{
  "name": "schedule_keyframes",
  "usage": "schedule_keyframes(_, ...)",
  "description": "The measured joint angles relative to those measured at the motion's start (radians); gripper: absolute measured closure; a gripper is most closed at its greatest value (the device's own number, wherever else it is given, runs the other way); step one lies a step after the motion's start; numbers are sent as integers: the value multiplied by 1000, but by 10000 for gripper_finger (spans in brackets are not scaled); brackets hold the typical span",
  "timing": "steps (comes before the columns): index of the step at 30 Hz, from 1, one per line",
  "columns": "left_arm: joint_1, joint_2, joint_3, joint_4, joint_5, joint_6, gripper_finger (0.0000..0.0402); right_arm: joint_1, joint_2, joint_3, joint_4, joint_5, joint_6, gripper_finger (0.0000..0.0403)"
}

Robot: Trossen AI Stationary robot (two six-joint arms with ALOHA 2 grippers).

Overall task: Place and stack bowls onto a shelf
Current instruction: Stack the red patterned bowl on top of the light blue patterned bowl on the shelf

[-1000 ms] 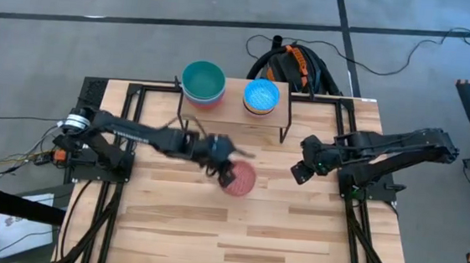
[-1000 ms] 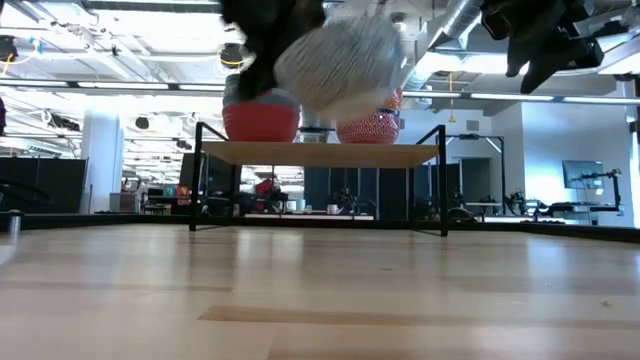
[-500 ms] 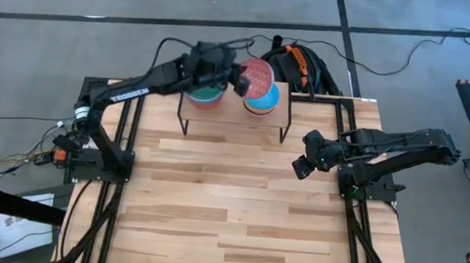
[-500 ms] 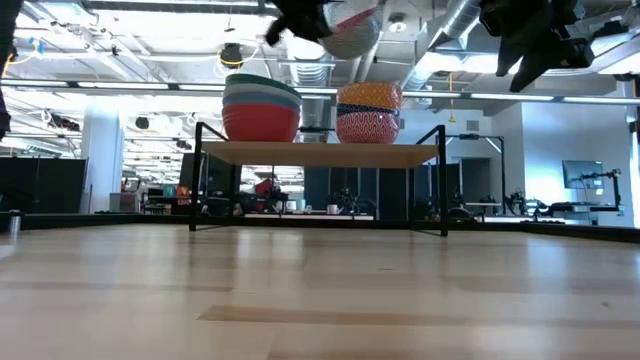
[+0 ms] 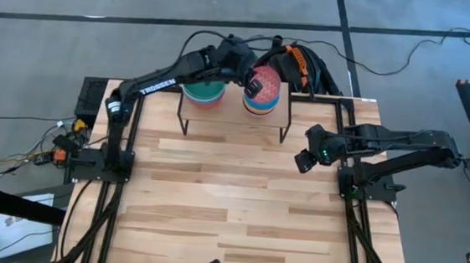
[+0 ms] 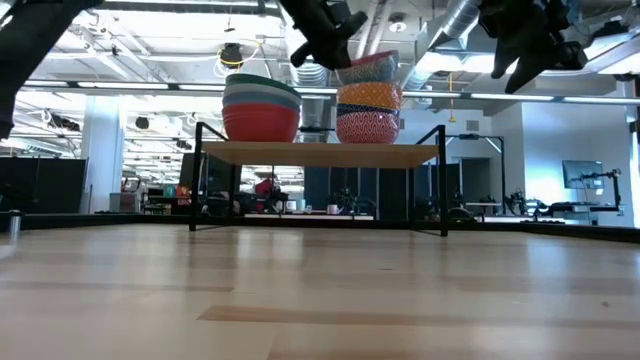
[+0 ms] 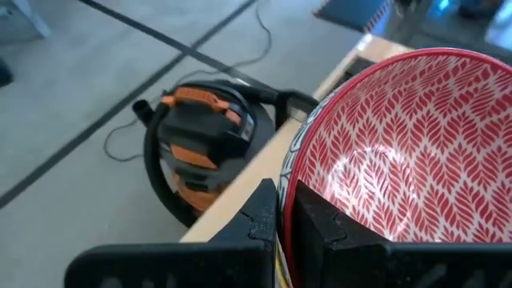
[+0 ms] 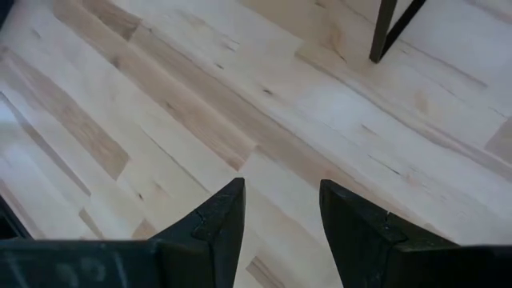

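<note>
Over the pale plank desk, ringed by grey floor, the left pincer pinches the pink-red patterned bowl onto the right-hand stack on the shelf, while the right pincer hangs open beside the shelf.
</note>
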Motion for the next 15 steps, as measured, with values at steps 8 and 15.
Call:
schedule_keyframes(8,2,41,52,-79,55,36,401,-10,-10,0,-3,0,-1,216)
schedule_keyframes(15,13,41,51,-89,66,51,385,-9,-7,0,-3,0,-1,216)
